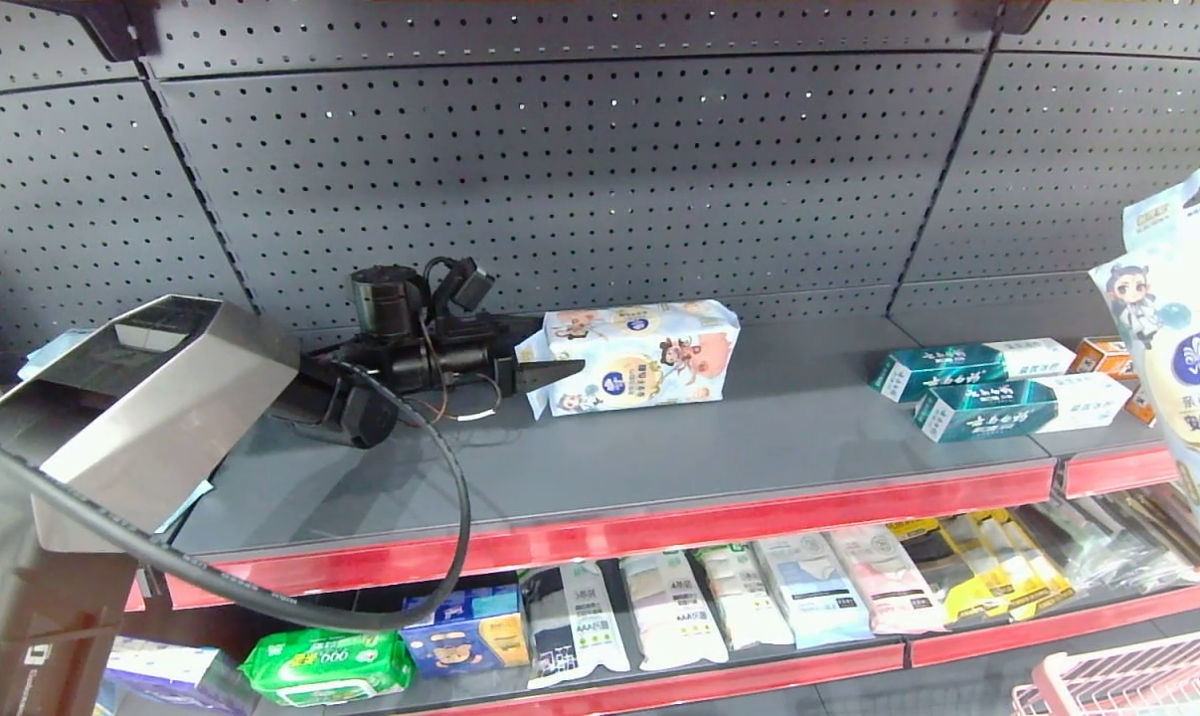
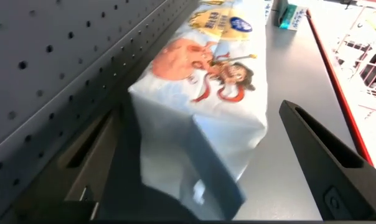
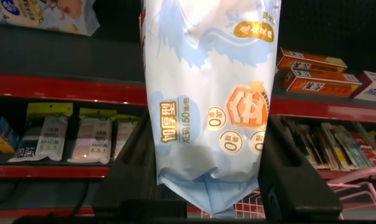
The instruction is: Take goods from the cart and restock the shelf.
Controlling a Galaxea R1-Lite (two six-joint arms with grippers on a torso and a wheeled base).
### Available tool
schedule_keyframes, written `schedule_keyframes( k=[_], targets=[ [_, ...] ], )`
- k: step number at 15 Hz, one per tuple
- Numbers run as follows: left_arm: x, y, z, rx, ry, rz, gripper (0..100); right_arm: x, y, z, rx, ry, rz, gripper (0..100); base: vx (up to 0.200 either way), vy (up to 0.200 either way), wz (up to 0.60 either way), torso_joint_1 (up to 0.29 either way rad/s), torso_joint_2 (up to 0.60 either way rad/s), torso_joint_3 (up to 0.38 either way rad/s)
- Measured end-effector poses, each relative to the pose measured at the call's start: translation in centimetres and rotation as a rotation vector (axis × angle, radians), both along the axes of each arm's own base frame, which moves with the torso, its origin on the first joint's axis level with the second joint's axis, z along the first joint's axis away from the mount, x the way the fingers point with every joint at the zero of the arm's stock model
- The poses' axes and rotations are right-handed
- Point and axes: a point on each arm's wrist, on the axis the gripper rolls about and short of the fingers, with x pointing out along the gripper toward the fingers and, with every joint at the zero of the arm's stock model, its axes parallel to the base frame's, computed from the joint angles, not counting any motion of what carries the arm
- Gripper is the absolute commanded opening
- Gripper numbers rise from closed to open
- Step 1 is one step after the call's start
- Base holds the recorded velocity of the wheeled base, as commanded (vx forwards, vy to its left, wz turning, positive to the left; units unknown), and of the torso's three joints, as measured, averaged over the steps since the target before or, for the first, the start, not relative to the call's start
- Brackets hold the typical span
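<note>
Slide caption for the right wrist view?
Right tool grips a pale blue pack in front of the red-edged shelf.

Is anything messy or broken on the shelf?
Nothing stands out. The tissue pack lies flat on the top shelf with the left end effector open around its end. The toothpaste boxes sit tidy, and the right end effector holds a second pack that looks whole.

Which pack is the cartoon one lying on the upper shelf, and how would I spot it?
Find the grey shelf with the red front edge. Near its back wall lies a soft white pack, its end between the open fingers of the left gripper. It is the only soft pack printed with cartoon figures lying there; the toothpaste boxes to its right are stiff and teal.
</note>
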Motion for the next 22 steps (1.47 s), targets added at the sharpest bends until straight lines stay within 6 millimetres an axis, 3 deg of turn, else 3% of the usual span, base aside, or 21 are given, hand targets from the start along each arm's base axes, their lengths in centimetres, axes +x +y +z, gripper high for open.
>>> schedule_keyframes(
  k=[22],
  targets=[
    [1.3,-3.0,-0.7,-0.006,-0.022,-0.053,100,-0.4,0.1,0.0,-0.002,-0.015,0.000,0,0.000,0.000,0.00,0.000,0.00,0.000]
  ],
)
